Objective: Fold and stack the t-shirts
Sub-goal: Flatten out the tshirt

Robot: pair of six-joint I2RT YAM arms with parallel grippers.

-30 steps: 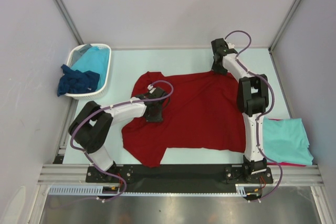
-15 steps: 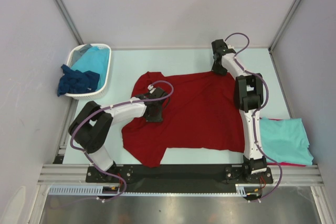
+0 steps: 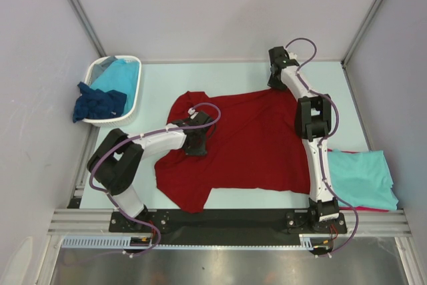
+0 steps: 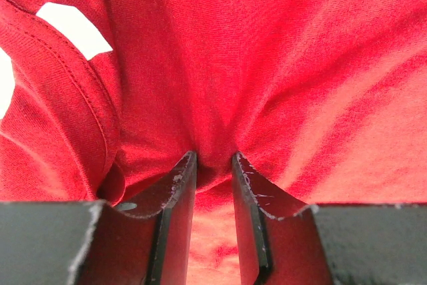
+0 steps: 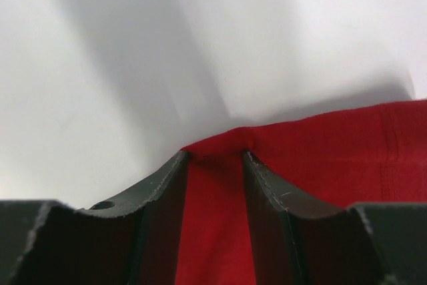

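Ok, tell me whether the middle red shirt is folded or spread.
Spread: the red shirt lies mostly flat and wide across the table, with no fold visible in it yet.

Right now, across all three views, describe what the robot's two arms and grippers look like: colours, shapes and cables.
Both the left arm and the right arm have white links joined by bulky black joint housings. A purplish cable loops loosely along each. The left gripper and the right gripper each have two flat, dark fingers with pale scuffs along their edges.
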